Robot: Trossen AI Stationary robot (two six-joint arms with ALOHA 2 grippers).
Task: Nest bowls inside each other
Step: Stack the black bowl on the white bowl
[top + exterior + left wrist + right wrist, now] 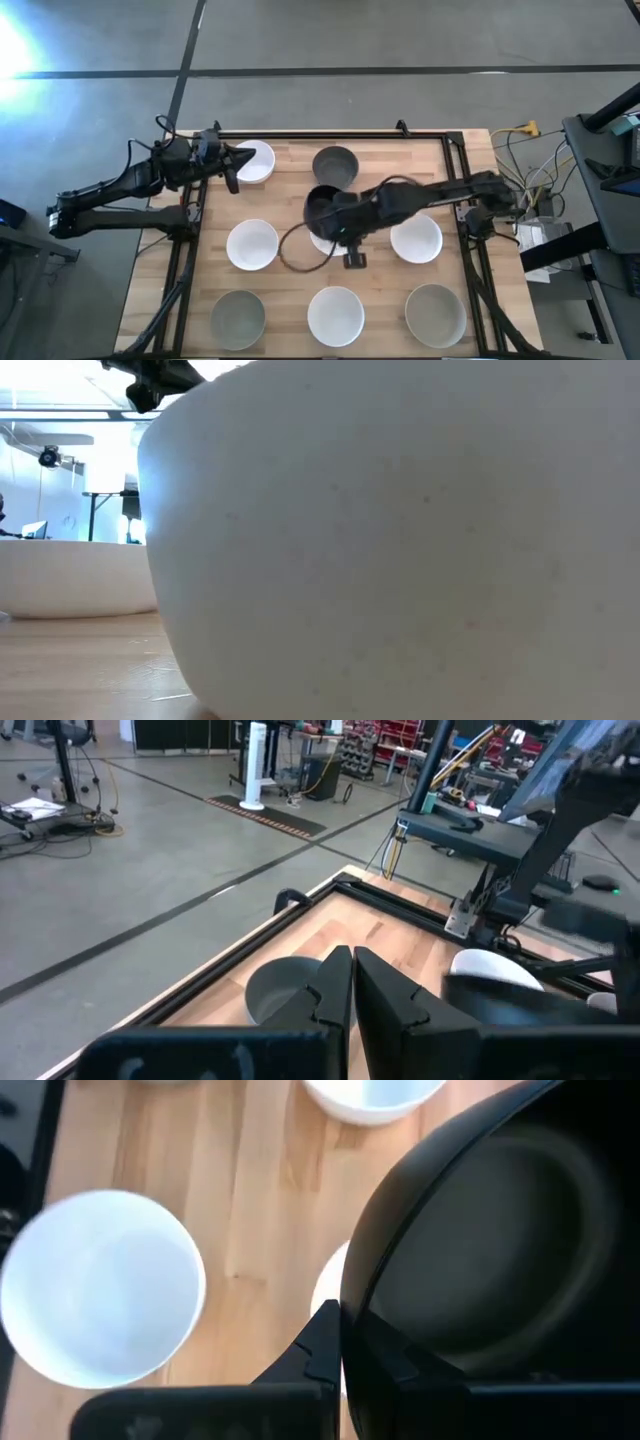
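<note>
Several small bowls stand on the wooden table (pixel 290 180). My right gripper (pixel 342 1342) reaches in from the right to the table's middle, shut on a black bowl (pixel 322 207) held over a white bowl (pixel 326 1292). Around it stand a dark grey bowl (pixel 335 165) and white bowls (pixel 252 245) (pixel 415 238). My left gripper (pixel 352 965) hangs shut at the far left, over the edge of another white bowl (pixel 258 162), with nothing between its fingers. My right gripper pinches the black bowl's rim (pixel 350 1308) between its two fingers, one on the outer wall and one inside the hollow. The fingers slant down from the table's right side. The bowl is lifted clear and tilted, its hollow turned toward the wrist.
Along the near edge stand a grey-green bowl (pixel 238 318), a white bowl (pixel 335 315) and a second grey-green bowl (pixel 435 313). In the low view a white bowl (pixel 400 540) fills most of the picture, with another (pixel 70 575) behind it. A black frame (pixel 455 160) borders the table.
</note>
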